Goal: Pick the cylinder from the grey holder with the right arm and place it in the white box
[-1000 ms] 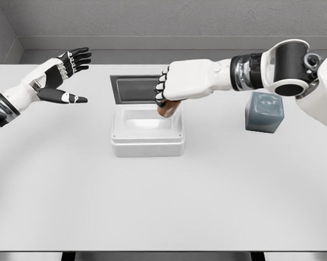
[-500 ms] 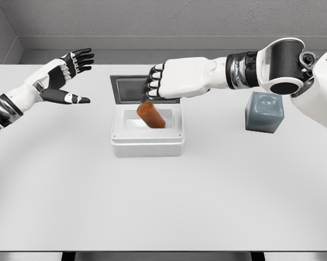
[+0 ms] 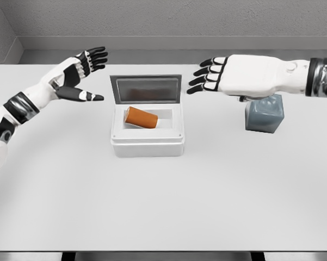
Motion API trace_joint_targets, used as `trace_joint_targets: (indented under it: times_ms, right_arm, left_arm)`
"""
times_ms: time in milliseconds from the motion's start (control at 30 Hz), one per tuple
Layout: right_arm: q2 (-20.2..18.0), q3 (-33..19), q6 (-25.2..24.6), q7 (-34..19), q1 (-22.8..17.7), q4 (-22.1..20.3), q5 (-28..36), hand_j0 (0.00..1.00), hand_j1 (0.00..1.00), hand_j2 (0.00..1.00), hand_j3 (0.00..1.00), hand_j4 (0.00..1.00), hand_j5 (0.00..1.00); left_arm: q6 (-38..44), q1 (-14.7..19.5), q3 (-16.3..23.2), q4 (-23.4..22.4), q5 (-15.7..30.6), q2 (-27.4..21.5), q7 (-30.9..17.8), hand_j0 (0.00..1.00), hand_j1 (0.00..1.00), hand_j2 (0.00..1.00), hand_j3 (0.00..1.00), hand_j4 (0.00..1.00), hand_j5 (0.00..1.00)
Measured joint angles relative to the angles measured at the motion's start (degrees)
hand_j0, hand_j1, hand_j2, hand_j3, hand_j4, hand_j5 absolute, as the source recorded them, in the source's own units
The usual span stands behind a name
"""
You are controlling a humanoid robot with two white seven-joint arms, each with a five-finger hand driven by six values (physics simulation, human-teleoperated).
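white table with a matte, plain surface; grey textured wall behind it. white box sits near table centre, rectangular with rounded corners and thick walls, its dark-lined lid standing open at 12 o'clock. orange cylinder lies on its side inside the box, smooth, tilted, lighter end face toward 9 o'clock. grey holder at 3 o'clock of the box, well apart: blue-grey rounded cube, slightly glossy, partly covered by the right forearm. right hand hovers above the table between box and holder, at 2 o'clock of the box, fingers extended and spread, holding nothing. left hand raised at 10 o'clock of the box, palm open, fingers spread, empty. no writing or labels readable.
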State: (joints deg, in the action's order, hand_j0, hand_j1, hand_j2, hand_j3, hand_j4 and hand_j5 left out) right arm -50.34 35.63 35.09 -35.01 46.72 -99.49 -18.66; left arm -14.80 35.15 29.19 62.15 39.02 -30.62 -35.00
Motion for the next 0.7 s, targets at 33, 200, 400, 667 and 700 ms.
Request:
trace_joint_targets:
  times_ms: [33,200,400,667,700]
  right_arm:
    - [-1.19,-3.31,0.19,-0.05,-2.95,-0.23,1.52,1.0,1.0,1.0,1.0,1.0,1.0]
    - [-3.19,-20.5,0.19,-0.05,-20.7,-0.66,11.27,1.0,1.0,1.0,1.0,1.0,1.0]
    - [3.42,-31.34,0.16,-0.04,-35.82,-0.32,18.76,1.0,1.0,1.0,1.0,1.0,1.0]
    - [8.62,-37.73,0.09,-0.02,-38.98,2.86,20.26,1.0,1.0,1.0,1.0,1.0,1.0]
    - [8.75,-38.02,0.08,-0.02,-38.99,2.98,20.3,1.0,1.0,1.0,1.0,1.0,1.0]
  left_arm:
    - [-0.01,0.01,0.02,-0.09,-0.22,0.42,0.0,1.0,1.0,1.0,1.0,1.0,1.0]
    - [-0.06,-0.17,0.43,0.22,-1.15,2.16,0.0,1.0,1.0,1.0,1.0,1.0,1.0]
    - [-0.2,-0.69,0.81,0.49,-1.38,2.53,0.0,1.0,1.0,1.0,1.0,1.0,1.0]
    - [-0.39,-1.84,0.69,3.03,-1.34,1.86,0.0,1.0,1.0,1.0,1.0,1.0,1.0]
    - [-0.4,-2.01,0.67,3.42,-1.34,1.69,0.0,1.0,1.0,1.0,1.0,1.0,1.0]
